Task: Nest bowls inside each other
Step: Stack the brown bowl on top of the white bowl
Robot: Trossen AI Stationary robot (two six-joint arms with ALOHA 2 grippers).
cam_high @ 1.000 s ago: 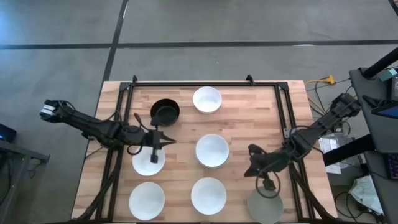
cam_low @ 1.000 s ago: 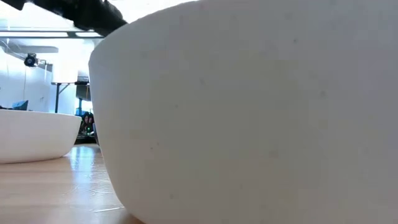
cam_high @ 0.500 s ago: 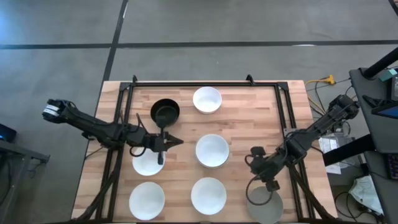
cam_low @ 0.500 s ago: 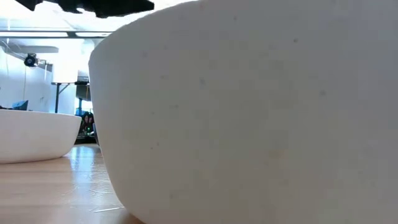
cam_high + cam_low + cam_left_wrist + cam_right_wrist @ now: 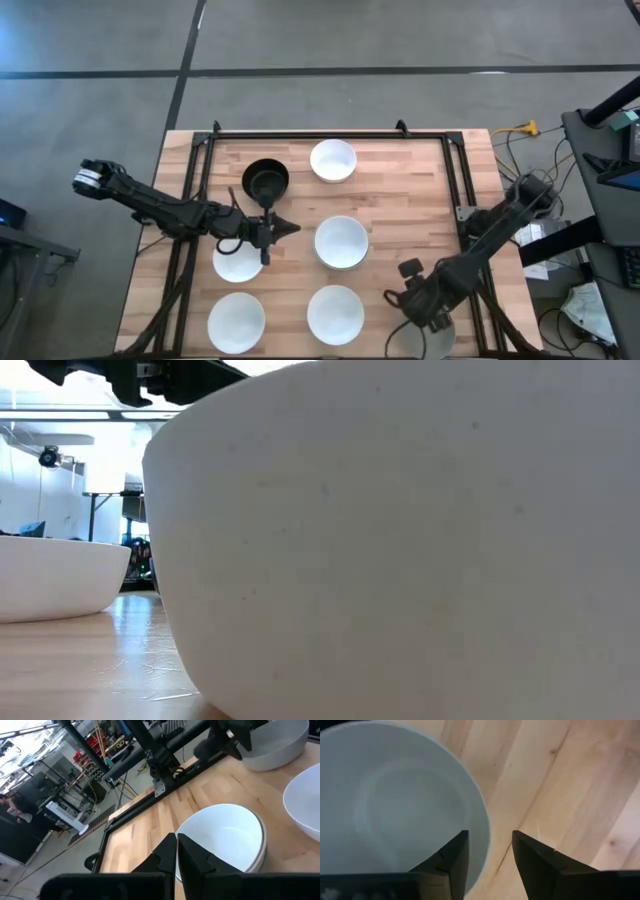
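A grey bowl sits at the table's near right; in the right wrist view the grey bowl fills about the left half of the picture. My right gripper hangs open over it. In its wrist view my right gripper has one finger over the bowl's inside and one outside the rim. My left gripper is shut with nothing in it, between the black bowl and the centre white bowl. A white bowl lies under the left arm.
More white bowls stand at the far middle, near left and near middle. A black frame rail borders the table. In the low view one white bowl fills the picture, with another white bowl at its left.
My left gripper has stayed about where it was, tipping from slanting down to nearly level. My right gripper has moved toward the near edge, over the grey bowl.
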